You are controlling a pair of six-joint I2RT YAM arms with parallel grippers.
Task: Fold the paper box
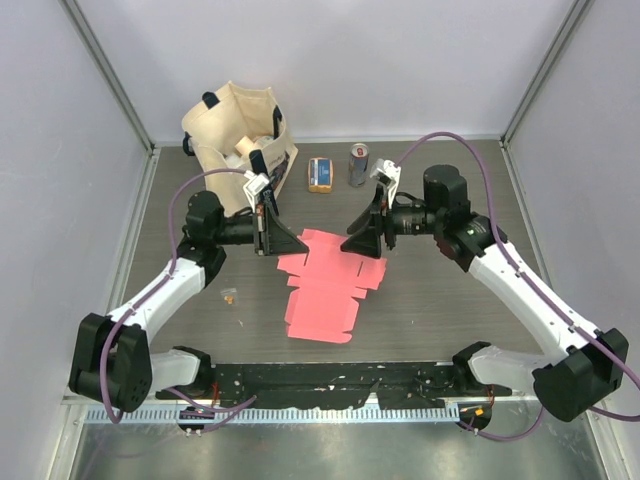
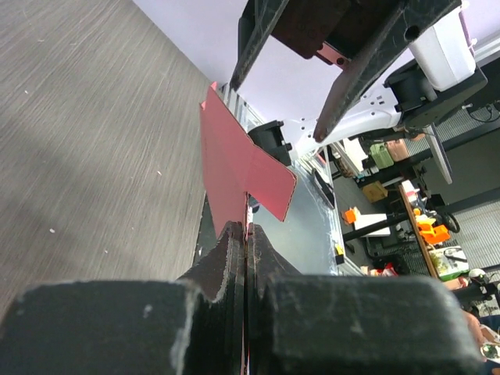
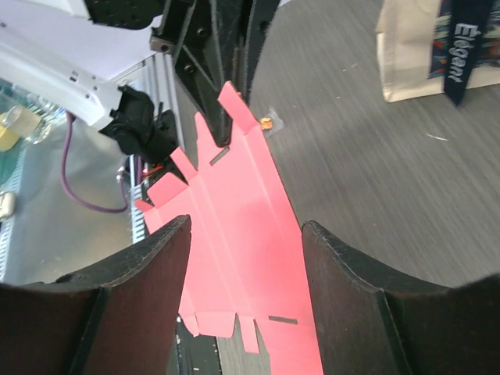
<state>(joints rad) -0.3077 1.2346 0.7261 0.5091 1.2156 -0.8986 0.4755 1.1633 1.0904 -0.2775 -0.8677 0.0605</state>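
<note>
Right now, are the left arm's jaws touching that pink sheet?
Touching. The left wrist view shows the left jaws shut on the paper box, its edge pinched between them.

1. The table (image 1: 450,300) has a dark grey wood-grain top, with pale walls on three sides.
2. A pinkish-red box (image 1: 322,300) is unfolded near the middle as a flat card sheet with flaps and notches along its edges. Its far edge is lifted off the top.
3. A beige tote (image 1: 232,125) stands in the far-left corner.
4. An orange-and-blue packet (image 1: 320,174) lies right of the tote, near the far wall.
5. A can (image 1: 359,163) stands just beside the packet, on its right.
6. A tiny orange scrap (image 1: 231,296) lies left of the box, well apart from it.
</note>
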